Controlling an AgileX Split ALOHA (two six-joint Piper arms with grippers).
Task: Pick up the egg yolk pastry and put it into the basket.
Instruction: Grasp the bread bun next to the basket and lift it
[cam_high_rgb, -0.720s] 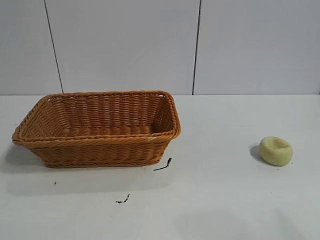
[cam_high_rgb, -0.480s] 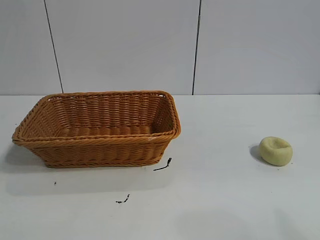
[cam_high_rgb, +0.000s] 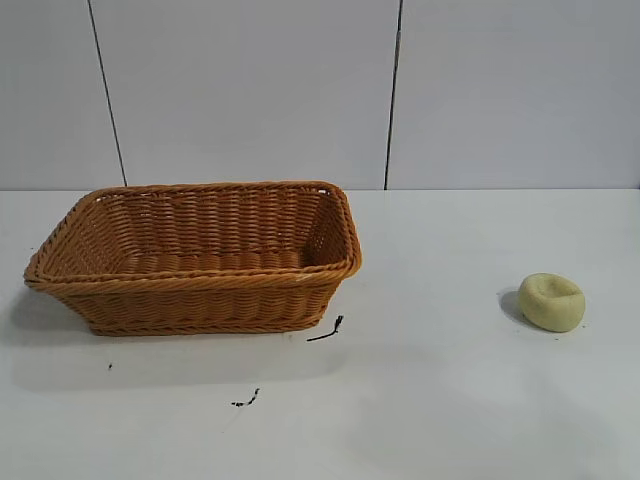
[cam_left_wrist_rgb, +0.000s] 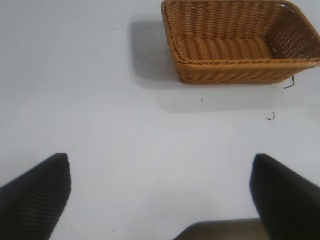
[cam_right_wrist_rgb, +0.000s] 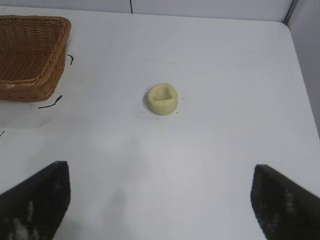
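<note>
Egg yolk pastry (cam_high_rgb: 551, 302) sits alone on the white table (cam_high_rgb: 450, 400), at the right side of the exterior view, its dimpled top facing up and a small shadow at its left edge. It is well apart from the basket (cam_high_rgb: 195, 256), which stands upright on the left half of the table with its long side toward the camera; as far as its inside shows, nothing lies in it. Two short black marks (cam_high_rgb: 327, 330) lie on the tabletop, one just beside the basket's near right corner and another a little nearer the camera. Neither arm appears in the exterior view. From the right wrist view, the right gripper (cam_right_wrist_rgb: 160, 207) hangs above the table with its two dark fingers (cam_right_wrist_rgb: 35, 202) spread wide and holding nothing; the pastry (cam_right_wrist_rgb: 162, 98) lies ahead of it on bare table, clear of both fingertips, with a corner of the basket (cam_right_wrist_rgb: 30, 52) off to one side. From the left wrist view, the left gripper (cam_left_wrist_rgb: 160, 197) is likewise released, fingers (cam_left_wrist_rgb: 35, 197) far apart and gripping nothing, hovering over bare table with the basket (cam_left_wrist_rgb: 240, 42) farther ahead and untouched. The pastry is not visible in that view.
</note>
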